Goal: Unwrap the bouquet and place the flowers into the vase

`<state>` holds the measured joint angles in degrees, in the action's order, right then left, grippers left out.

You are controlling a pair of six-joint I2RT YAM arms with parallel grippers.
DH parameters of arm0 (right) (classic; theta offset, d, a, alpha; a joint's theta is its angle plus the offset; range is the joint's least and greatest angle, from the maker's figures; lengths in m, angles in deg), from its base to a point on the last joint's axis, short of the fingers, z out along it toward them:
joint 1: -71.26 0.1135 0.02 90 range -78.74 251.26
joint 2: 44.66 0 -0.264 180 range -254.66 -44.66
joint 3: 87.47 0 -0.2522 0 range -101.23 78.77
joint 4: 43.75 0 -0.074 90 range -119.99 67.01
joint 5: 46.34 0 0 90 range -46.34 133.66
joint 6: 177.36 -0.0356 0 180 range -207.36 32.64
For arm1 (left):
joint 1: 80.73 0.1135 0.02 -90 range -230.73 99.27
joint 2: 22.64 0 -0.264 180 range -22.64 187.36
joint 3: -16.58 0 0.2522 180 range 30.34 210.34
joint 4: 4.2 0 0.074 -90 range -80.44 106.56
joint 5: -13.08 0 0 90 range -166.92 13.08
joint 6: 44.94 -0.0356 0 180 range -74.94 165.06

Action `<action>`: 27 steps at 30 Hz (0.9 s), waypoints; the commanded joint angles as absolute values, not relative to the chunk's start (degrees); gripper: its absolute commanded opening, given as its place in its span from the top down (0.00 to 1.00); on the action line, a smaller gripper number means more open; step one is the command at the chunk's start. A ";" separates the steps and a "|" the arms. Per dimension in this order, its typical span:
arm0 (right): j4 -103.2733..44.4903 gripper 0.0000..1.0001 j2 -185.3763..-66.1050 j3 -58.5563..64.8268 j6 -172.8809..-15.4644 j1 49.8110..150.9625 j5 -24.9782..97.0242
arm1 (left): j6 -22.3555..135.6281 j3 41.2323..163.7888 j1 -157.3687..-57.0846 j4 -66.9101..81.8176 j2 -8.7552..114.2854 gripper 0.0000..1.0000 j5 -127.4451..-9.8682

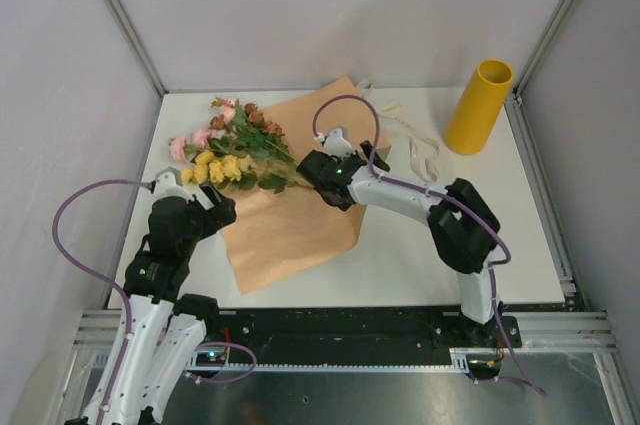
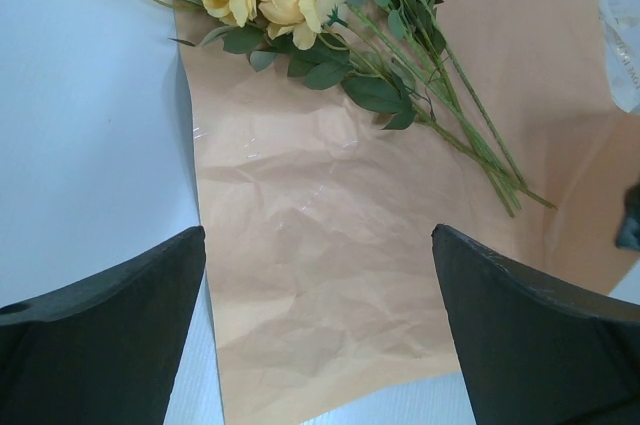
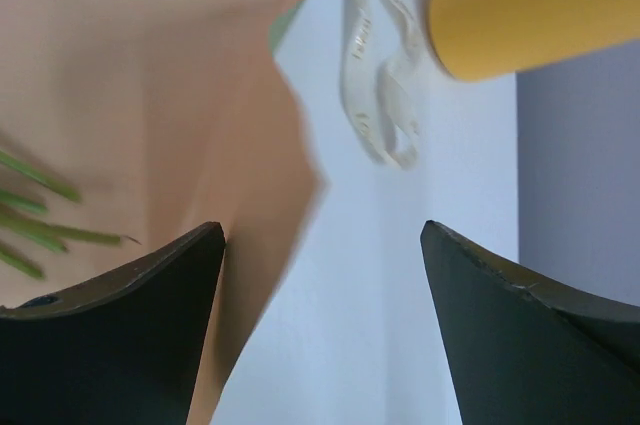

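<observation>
Two stages make up this job, and the first looks done. On the counter [image 1: 400, 255] the paper [image 1: 290, 235] lies fully open, the vase [image 1: 478, 105] stands upright, the flowers [image 1: 235, 150] lie loose and the ribbon [image 3: 375, 75] is off them. The step in hand, by that reading, is picking up the flowers.

Both the left jaws and the right jaws stand wide apart with nothing between them. The next move seems to call for a close on the stems near their cut ends, which lie just left of the right jaws. The bunch would then need tipping upright to meet the vase mouth, well ahead of those jaws and to their right. Thin, springy stems could slip from a loose pinch or splay apart.

The counter is white, smooth and matte. The paper is a broad sheet, peach side up, softly crumpled with a faint sheen. The left jaws hang over its near edge, and its far corner, showing a sliver of green underside, sits ahead and left of the right jaws. The vase is a plain mustard cylinder with an open top, standing clear of the paper. The flowers form a fanned bundle of ruffled yellow, pink and rust blooms ahead of the left jaws, and their leafy green stems converge toward the right jaws. The ribbon is a limp cream strip in loose loops, lying between the right jaws and the vase.
</observation>
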<state>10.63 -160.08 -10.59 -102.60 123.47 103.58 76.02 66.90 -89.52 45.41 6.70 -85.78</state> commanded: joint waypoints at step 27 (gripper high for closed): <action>12.01 0.65 -158.65 -26.01 -100.73 117.80 68.58 | 75.66 69.18 -89.08 45.57 4.30 0.00 -88.86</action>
